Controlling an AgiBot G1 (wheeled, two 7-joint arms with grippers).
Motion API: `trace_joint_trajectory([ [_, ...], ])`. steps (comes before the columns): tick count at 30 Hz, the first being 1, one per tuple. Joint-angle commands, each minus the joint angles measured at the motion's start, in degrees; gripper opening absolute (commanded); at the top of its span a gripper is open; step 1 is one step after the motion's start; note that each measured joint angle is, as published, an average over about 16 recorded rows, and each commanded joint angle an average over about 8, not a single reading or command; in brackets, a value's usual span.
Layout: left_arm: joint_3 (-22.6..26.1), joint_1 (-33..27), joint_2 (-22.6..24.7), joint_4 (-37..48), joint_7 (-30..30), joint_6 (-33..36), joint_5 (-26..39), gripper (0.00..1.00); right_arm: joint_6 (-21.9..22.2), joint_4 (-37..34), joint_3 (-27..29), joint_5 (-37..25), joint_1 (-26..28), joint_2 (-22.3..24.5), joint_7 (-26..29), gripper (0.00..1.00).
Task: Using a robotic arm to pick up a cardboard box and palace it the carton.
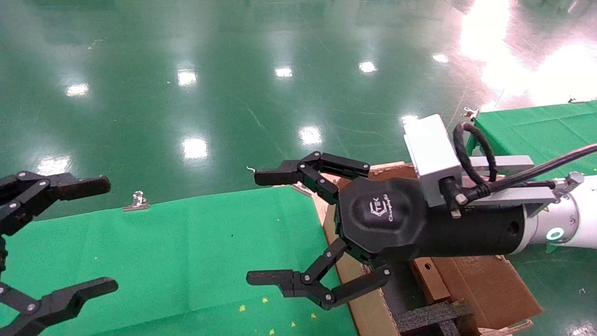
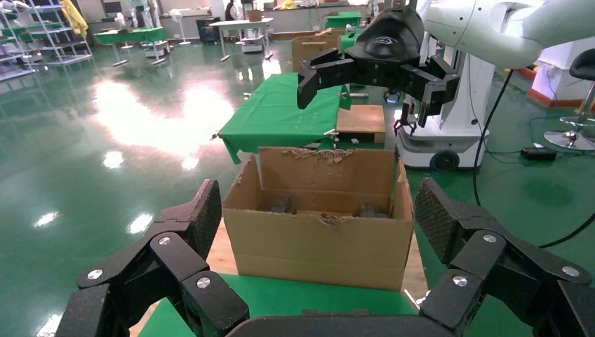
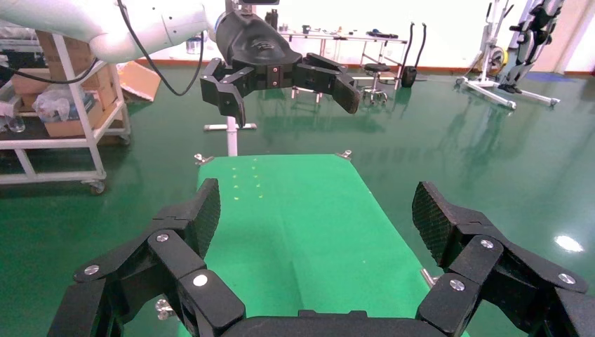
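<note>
The white-silver robotic arm (image 1: 576,219) with a teal ring reaches in from the right. Its right gripper (image 1: 260,227) hangs open and empty above the left wall of the carton (image 1: 359,298). The left wrist view shows this gripper (image 2: 368,95) high over the carton (image 2: 316,246). Black foam inserts (image 1: 429,319) sit inside the carton. A small flat brown area of bare wood shows on the far green table behind the carton. A narrow brown piece with a round hole (image 1: 429,280) lies inside the carton; I cannot tell what it is. My left gripper (image 1: 108,234) is open and empty at the left edge.
A green-clothed table (image 1: 186,256) lies left of the carton, with a metal clip (image 1: 137,201) at its far edge. A second green table (image 1: 536,130) stands at the right. Glossy green floor lies beyond. A white wheeled robot base (image 2: 449,126) stands behind the carton.
</note>
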Motion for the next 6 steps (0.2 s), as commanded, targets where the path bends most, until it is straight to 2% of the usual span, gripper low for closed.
trace_joint_trajectory([
  [1,0.00,0.00,0.00,0.00,0.00,0.00,0.00,1.00,0.05,-0.03,-0.18,-0.07,0.14,0.03,0.10,1.00],
  [6,0.00,0.00,0.00,0.00,0.00,0.00,0.00,1.00,0.12,-0.05,-0.35,-0.13,0.28,0.04,0.20,1.00],
])
